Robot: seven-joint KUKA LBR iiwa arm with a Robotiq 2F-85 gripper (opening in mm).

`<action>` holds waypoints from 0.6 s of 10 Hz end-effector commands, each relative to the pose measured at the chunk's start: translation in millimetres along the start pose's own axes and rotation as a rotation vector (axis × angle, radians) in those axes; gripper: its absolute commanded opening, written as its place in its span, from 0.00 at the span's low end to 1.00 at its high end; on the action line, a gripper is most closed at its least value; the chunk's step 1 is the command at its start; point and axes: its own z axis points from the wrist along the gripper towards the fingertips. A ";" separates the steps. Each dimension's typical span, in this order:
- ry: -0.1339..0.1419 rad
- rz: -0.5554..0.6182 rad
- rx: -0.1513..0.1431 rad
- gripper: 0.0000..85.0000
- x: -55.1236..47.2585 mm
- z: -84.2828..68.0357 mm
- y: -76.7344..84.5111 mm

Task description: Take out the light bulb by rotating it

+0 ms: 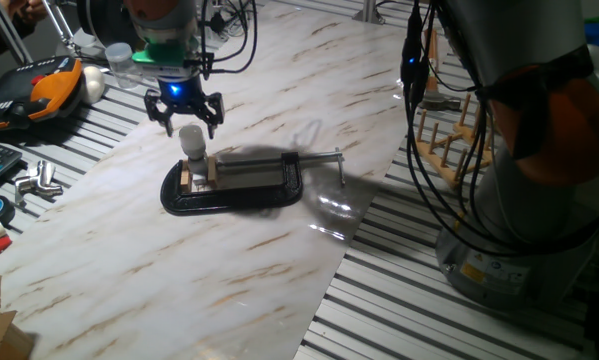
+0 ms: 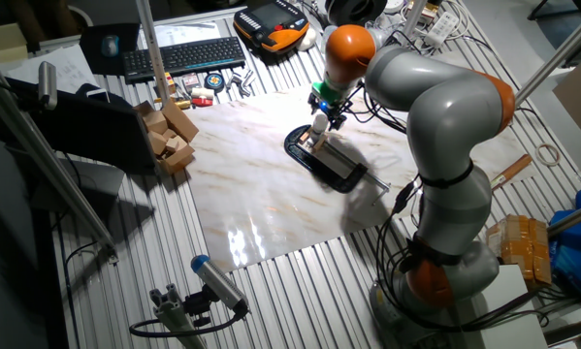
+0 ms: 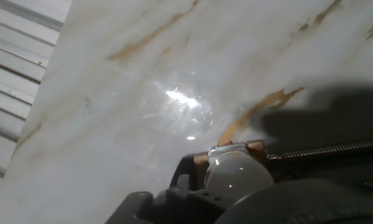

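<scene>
The light bulb (image 1: pixel 191 141), a small frosted white globe, stands upright in a socket held between wooden blocks in a black C-clamp (image 1: pixel 241 186) lying on the marble board. My gripper (image 1: pixel 190 122) hangs directly over it, open, with its dark fingers (image 1: pixel 167 115) spread to either side just above the bulb's top. From the other fixed view the bulb (image 2: pixel 319 124) shows under the gripper (image 2: pixel 326 110). In the hand view the bulb (image 3: pixel 237 175) sits at the bottom edge, with the clamp screw (image 3: pixel 326 149) running to the right.
The marble board (image 1: pixel 229 270) lies on a slatted metal table. An orange and black pendant (image 1: pixel 41 90) and a white egg-shaped ball (image 1: pixel 95 82) lie at the back left, a wooden peg rack (image 1: pixel 449 130) at the right. Wooden blocks (image 2: pixel 169 136) and a keyboard (image 2: pixel 183 56) are beside the board.
</scene>
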 end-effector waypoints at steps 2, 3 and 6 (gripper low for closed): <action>0.000 -0.033 -0.001 0.40 0.2 -1.0 -0.1; -0.005 -0.056 -0.004 0.20 0.3 -1.5 0.0; -0.016 -0.089 -0.002 0.00 0.4 -3.2 0.7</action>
